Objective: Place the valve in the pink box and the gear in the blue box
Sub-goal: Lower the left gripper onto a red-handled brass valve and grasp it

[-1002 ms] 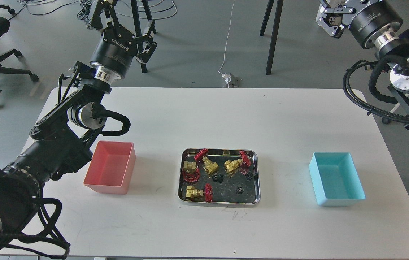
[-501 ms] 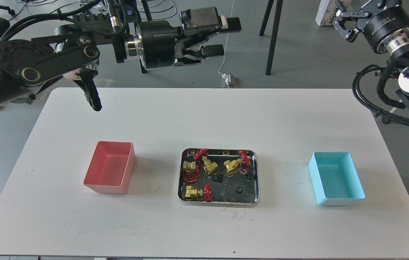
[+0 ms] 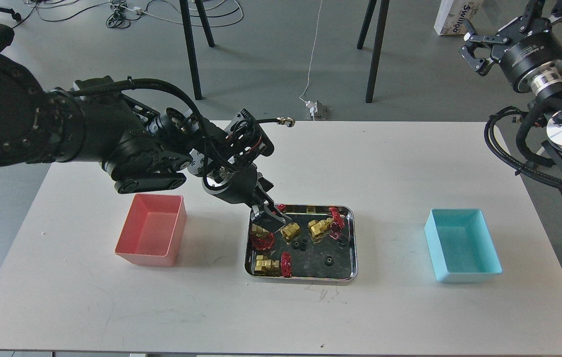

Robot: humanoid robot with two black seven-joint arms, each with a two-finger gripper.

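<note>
Four valves lie in the steel tray [image 3: 301, 279]: one at the left [image 3: 261, 239], one mid-back [image 3: 290, 231], one at the back right [image 3: 321, 227] and one at the front left [image 3: 272, 265]. Tiny black gears lie among them, one near the middle [image 3: 302, 245], one toward the front [image 3: 329, 260] and one at the right [image 3: 343, 241]. My left gripper [image 3: 271, 218] hangs open just over the tray's back left corner, above the left and mid-back valves. The pink box [image 3: 177, 233] and the blue box [image 3: 467, 277] hold nothing. My right gripper [image 3: 509, 22] is open, high off the table's far right.
The white table [image 3: 281, 317] carries the pink box on the left, the tray in the middle and the blue box on the right. My left arm [image 3: 127, 144] stretches over the table's back left. Stand legs and cables are on the floor behind.
My left arm swung from high behind the table down to the tray, and its gripper now hangs over the back left valves. The right gripper drifted slightly right.
</note>
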